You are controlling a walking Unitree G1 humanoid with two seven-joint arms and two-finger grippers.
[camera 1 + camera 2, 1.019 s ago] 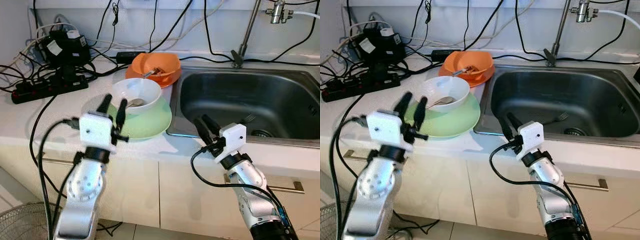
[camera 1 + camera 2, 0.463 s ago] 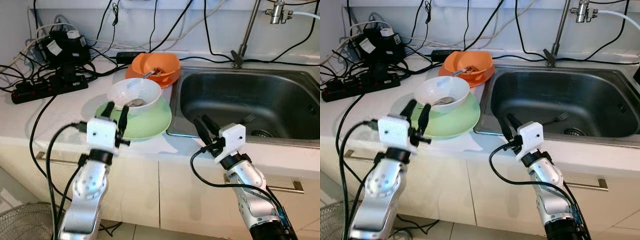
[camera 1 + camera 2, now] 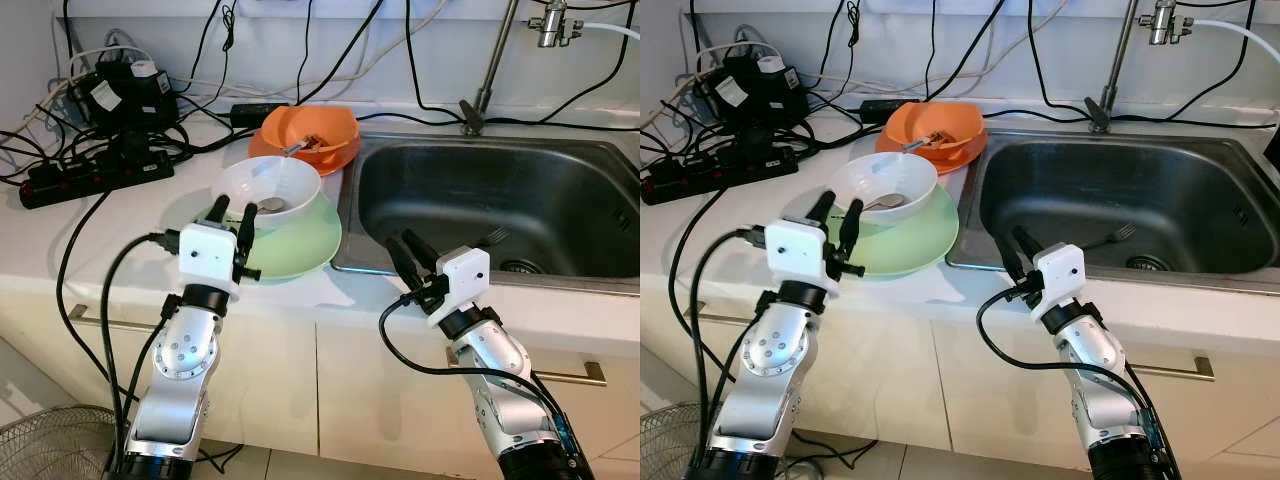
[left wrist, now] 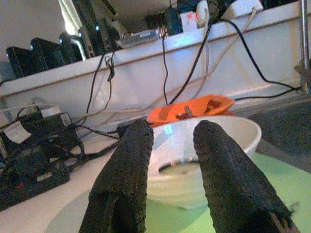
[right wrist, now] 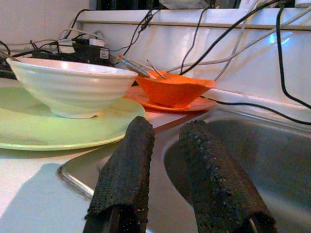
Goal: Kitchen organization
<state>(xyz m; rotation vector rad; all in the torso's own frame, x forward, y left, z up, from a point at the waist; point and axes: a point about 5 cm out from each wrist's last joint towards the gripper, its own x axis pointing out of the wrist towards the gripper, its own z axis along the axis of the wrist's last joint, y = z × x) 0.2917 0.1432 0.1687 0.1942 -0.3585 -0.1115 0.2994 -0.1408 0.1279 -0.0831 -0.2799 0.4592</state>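
Left pincer (image 3: 231, 213) released, fingers parted over the green plate (image 3: 300, 245) just before the white bowl (image 3: 268, 188) on the bench (image 3: 60, 235), orange bowl (image 3: 318, 130) behind, right pincer (image 3: 407, 255) released at the sink (image 3: 500, 200) rim

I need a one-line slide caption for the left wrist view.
Left tool open, aimed at a white bowl on a green plate; orange bowl behind.
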